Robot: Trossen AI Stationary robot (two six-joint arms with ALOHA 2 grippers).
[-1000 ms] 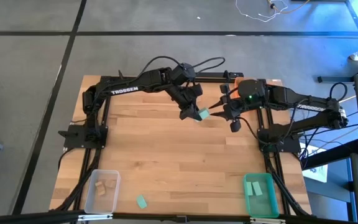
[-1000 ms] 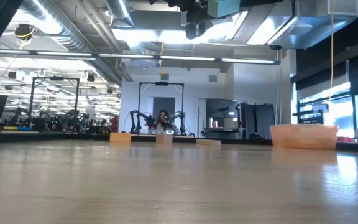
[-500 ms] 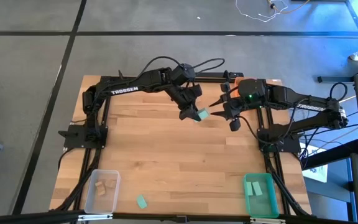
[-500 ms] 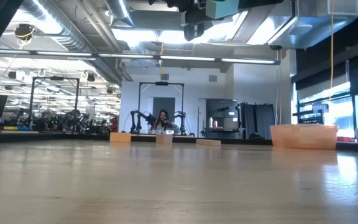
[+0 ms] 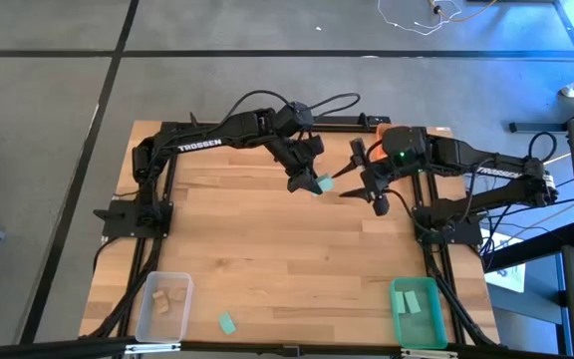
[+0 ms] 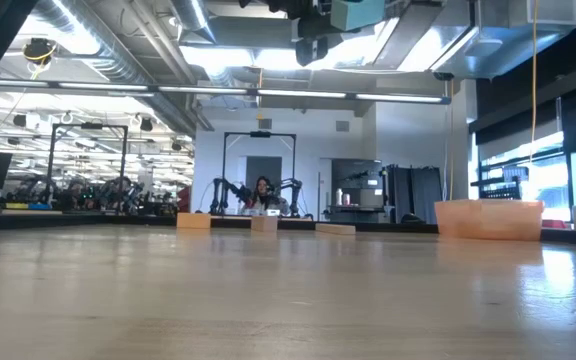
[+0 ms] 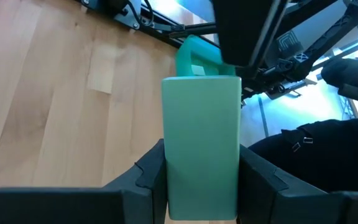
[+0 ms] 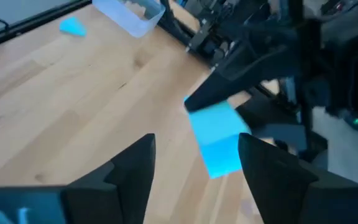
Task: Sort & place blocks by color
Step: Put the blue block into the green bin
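A teal block (image 5: 323,183) hangs high over the table's far middle, with my left gripper (image 5: 312,180) shut on it. In the left wrist view the block (image 7: 201,137) stands out past the gripper's two fingers. My right gripper (image 5: 351,172) faces it from the table's right, open wide. In the right wrist view the block (image 8: 219,140) shows just beyond my right gripper's (image 8: 197,155) spread fingers, apart from them. The low view shows the block (image 6: 358,12) at the picture's top edge. Another teal block (image 5: 227,322) lies flat on the table near its front edge. My left gripper pinches the teal block by its two long sides (image 7: 166,168) between its two fingers, at the end nearer the wrist. The fingers run along the block and slant down toward the table's right. The block juts out past the fingertips, lifted clear of the table.
A clear bin (image 5: 162,304) with wood blocks stands at the front left, and a green bin (image 5: 417,311) with two teal blocks at the front right. An orange bin (image 6: 488,218) stands at the far right under my right arm. Pale wood blocks (image 6: 263,223) lie along the far edge.
My right gripper has opened wide, and its fingers are still apart from the teal block. The block has stayed where it was, in my left gripper, clear of the table.
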